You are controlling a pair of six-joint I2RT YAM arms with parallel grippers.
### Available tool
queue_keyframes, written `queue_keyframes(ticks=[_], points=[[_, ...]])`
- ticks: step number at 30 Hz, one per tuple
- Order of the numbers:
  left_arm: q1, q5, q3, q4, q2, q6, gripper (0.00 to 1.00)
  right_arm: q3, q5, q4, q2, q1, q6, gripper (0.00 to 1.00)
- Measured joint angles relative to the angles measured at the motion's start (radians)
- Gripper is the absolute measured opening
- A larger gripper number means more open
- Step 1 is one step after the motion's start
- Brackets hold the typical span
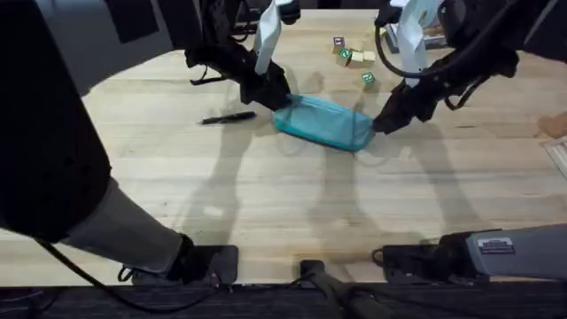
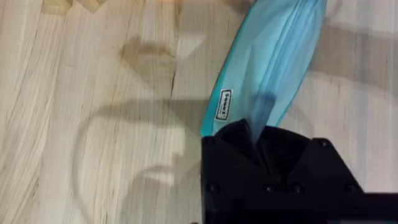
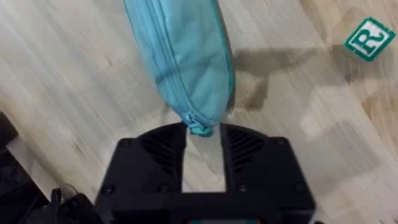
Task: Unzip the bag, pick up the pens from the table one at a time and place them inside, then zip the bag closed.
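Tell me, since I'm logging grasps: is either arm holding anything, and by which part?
The left gripper pinches the bag by its end. The right gripper's fingers are open around the zipper pull, not closed.

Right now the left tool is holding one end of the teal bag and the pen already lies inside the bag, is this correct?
Not quite. The left tool does hold one end of the teal bag, but the pen is not inside it. The overhead view shows it lying on the table, beside the bag.
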Motion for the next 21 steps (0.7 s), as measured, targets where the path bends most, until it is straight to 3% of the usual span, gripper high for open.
queue_keyframes(ticks=[1,3,16,21], points=[[0.0,0.0,0.0,0.001,0.0,0.0,0.041,0.0,-0.008,-0.001,0.0,0.0,0.0,0.124],[0.0,0.0,0.0,0.002,0.0,0.0,0.041,0.0,-0.014,-0.002,0.0,0.0,0.0,0.046],[0.0,0.0,0.0,0.002,0.0,0.0,0.041,0.0,-0.014,-0.006,-0.005,0.0,0.0,0.033],[0.0,0.0,0.0,0.003,0.0,0.0,0.042,0.0,-0.014,-0.01,-0.106,0.0,0.0,0.032]])
